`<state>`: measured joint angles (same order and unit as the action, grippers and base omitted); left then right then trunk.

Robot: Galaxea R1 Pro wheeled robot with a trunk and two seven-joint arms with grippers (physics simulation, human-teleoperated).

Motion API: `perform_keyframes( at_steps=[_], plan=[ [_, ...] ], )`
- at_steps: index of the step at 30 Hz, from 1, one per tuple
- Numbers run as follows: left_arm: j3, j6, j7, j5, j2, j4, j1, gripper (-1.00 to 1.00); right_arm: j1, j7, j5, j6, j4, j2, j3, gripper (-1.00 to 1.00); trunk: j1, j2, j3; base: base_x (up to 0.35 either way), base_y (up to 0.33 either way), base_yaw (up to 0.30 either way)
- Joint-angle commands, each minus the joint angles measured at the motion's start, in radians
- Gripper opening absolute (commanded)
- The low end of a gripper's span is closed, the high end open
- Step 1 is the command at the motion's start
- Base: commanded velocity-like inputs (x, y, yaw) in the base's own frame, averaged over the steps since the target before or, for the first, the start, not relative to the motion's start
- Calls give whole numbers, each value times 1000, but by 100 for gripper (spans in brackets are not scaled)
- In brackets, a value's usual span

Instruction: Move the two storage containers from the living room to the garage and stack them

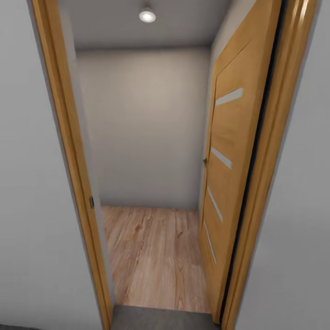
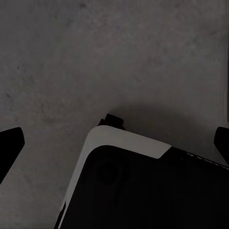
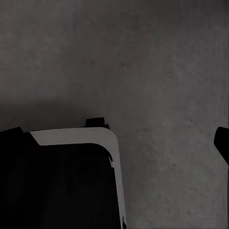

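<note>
The two storage containers are out of view. I face an open doorway from the garage side, with a strip of the dark grey floor [image 1: 160, 319] at its threshold. In the left wrist view my left gripper [image 2: 114, 143] hangs open over that rough grey floor [image 2: 95, 57]; its dark fingertips [image 2: 10, 143] sit at opposite edges with nothing between them. My right gripper [image 3: 117, 138] is also open over the floor [image 3: 162, 71], with both fingertips [image 3: 222, 141] showing and nothing held.
The wooden door [image 1: 227, 183] with glass slits stands swung open on the right. The wooden door frame [image 1: 73, 174] is close on both sides. Beyond lies a light wood plank floor [image 1: 156, 256] ending at a plain wall. My base's black-and-white corner [image 2: 124, 143] shows below each gripper.
</note>
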<state>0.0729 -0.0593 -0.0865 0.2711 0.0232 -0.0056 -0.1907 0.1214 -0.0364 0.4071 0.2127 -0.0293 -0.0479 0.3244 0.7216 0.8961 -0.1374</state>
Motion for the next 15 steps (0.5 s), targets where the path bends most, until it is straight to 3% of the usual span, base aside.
perform_keyframes(
  at_steps=[1, 12, 15],
  plan=[
    [7, -3, -1, 0, 0, 1, -1, 100, 1, 0, 7, 5, -3, 0, 8, 100, 1, 1, -1, 301, -151, 268],
    [7, -2, -1, 0, 0, 1, -1, 100, 1, 0, 7, 5, -3, 0, 9, 100, 1, 1, -1, 313, -75, 266],
    [7, -1, -1, 0, 0, 1, -1, 100, 1, 0, 7, 5, -3, -1, 10, 100, 1, 1, -1, 316, -11, 143]
  ],
)
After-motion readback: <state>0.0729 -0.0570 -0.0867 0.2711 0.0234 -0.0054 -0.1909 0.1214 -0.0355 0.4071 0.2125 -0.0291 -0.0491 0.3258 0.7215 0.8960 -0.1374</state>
